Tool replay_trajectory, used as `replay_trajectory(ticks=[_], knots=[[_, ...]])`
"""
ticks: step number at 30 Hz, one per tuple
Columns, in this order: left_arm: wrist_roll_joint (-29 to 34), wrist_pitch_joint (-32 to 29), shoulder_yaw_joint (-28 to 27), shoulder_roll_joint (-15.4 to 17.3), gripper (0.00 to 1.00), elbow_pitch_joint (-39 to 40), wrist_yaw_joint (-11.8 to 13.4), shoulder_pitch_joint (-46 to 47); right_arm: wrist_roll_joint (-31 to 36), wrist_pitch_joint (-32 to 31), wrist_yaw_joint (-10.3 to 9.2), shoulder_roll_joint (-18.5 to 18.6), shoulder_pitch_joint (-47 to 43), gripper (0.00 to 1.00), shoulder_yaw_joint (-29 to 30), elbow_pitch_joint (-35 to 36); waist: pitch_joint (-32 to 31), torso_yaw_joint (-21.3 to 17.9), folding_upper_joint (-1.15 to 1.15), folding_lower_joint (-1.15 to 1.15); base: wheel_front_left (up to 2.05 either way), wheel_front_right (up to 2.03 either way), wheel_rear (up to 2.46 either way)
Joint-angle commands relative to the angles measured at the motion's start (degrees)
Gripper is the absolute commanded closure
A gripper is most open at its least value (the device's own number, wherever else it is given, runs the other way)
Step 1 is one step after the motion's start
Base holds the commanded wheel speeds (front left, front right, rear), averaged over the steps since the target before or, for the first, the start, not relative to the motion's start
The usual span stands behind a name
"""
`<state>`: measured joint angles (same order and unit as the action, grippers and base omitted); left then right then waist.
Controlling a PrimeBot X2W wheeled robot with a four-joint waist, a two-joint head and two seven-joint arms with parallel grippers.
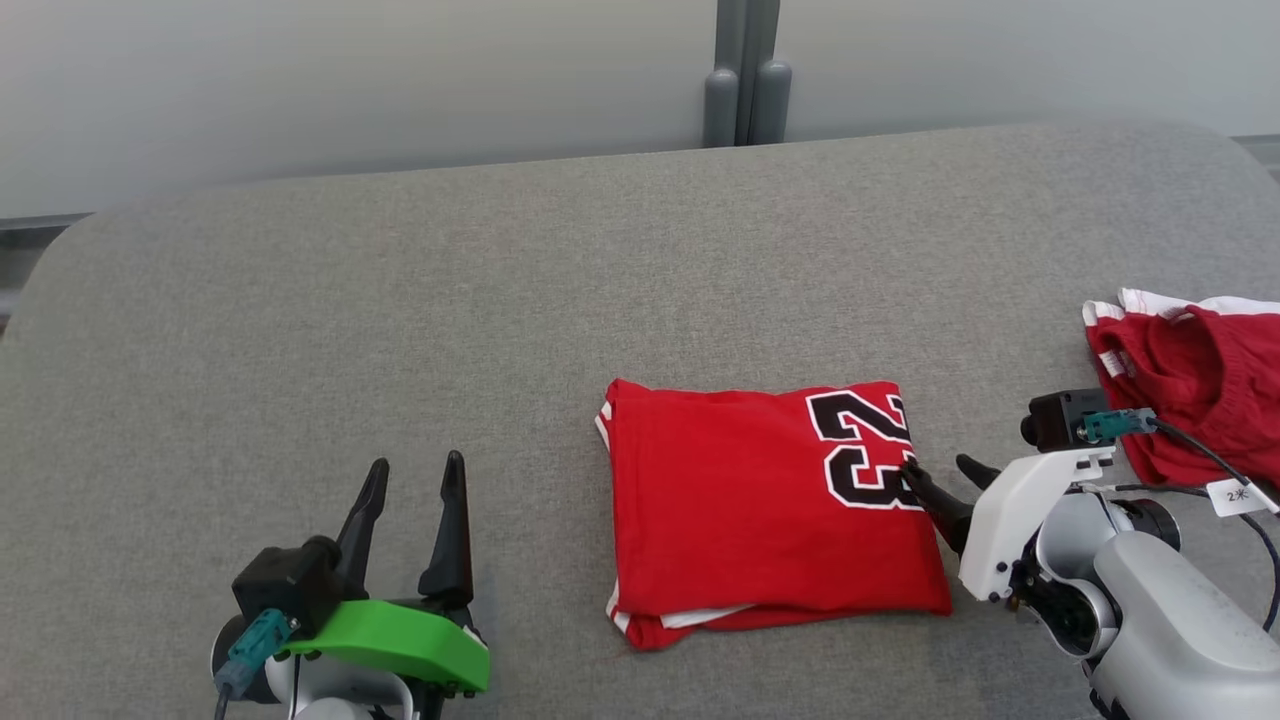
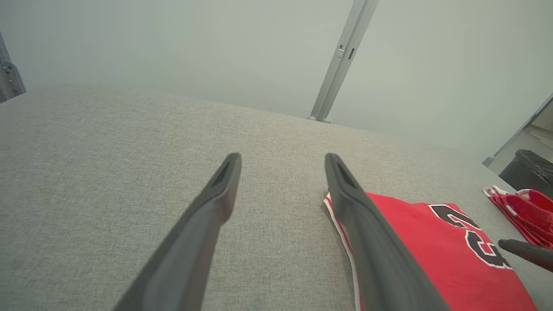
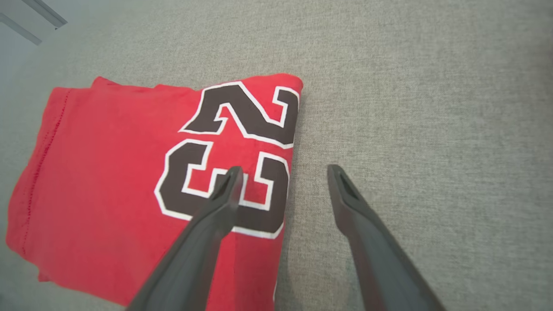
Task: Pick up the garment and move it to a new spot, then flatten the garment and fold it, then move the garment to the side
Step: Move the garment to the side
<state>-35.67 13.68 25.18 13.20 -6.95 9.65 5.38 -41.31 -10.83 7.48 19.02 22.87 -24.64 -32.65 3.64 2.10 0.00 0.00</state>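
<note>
Dragging the folded red fabric jersey with its black 23 could peel only the top layer and spoil the fold, because the right gripper straddles its right edge, fingers wide, holding nothing. It lies flat, centred on the grey cloth surface; the left gripper, also wide, sits near left

The folded garment is bright red, with black numerals outlined in white and thin white trim at its left edges. Far right lies a second garment, darker red with white striped banding. Under both, the padded surface is a flecked grey weave. The left gripper has black fingers on a vivid green bracket; the right gripper has black fingers on a white bracket. The far wall is pale grey.
</note>
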Motion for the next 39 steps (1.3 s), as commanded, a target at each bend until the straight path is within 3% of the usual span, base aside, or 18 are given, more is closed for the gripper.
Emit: replay_trajectory(ticks=[1,15,16,17,18,19,21,30,39], knots=[[0.40,0.06,-0.25,0.28,0.00,0.16,0.14,0.90,-0.98,-0.62,0.02,0.41,0.75,0.00,-0.48,-0.62,1.05,1.13,0.00,0.00,0.00,0.00,0.00],[0.44,0.40,-0.48,0.36,0.00,-0.10,-0.09,2.53,-12.04,-5.18,0.02,2.44,4.62,0.00,-7.19,-5.19,3.48,3.18,0.00,0.00,0.00,0.00,0.00],[0.45,0.44,-0.53,0.35,0.00,-0.12,-0.04,2.56,-12.83,-4.96,0.02,2.47,4.82,0.40,-7.64,-4.96,3.55,3.17,0.00,0.00,0.00,0.00,0.00],[0.45,0.49,-0.57,0.35,0.00,-0.16,0.03,2.54,-13.47,-4.73,0.02,2.61,5.03,0.60,-8.05,-4.82,3.61,3.13,0.00,0.00,0.00,0.00,0.00],[0.46,0.53,-0.63,0.37,0.00,-0.19,0.10,2.52,-13.92,-4.62,0.02,2.80,5.27,0.71,-8.66,-4.61,3.63,3.06,0.00,0.00,0.00,0.00,0.00],[0.46,0.53,-0.63,0.37,0.00,-0.19,0.10,2.52,-13.92,-4.62,0.02,2.80,5.27,0.71,-8.66,-4.61,3.63,3.06,0.00,0.00,0.00,0.00,0.00],[0.44,0.59,-0.71,0.38,0.00,-0.26,0.16,2.49,-14.51,-3.86,0.02,3.49,5.70,1.00,-9.76,-4.27,3.66,2.84,0.00,0.00,0.00,0.00,0.00],[0.77,0.85,-0.52,0.49,0.00,0.00,0.11,2.56,-16.36,-1.38,0.00,6.85,8.91,1.00,-13.19,-2.99,3.48,-0.23,0.00,0.00,0.00,0.00,0.00],[1.42,0.83,-0.12,0.71,0.00,0.94,0.15,3.50,-15.38,-1.87,0.01,12.13,13.58,1.00,-14.12,-0.74,4.18,-9.41,0.00,0.00,0.00,0.00,0.00]])
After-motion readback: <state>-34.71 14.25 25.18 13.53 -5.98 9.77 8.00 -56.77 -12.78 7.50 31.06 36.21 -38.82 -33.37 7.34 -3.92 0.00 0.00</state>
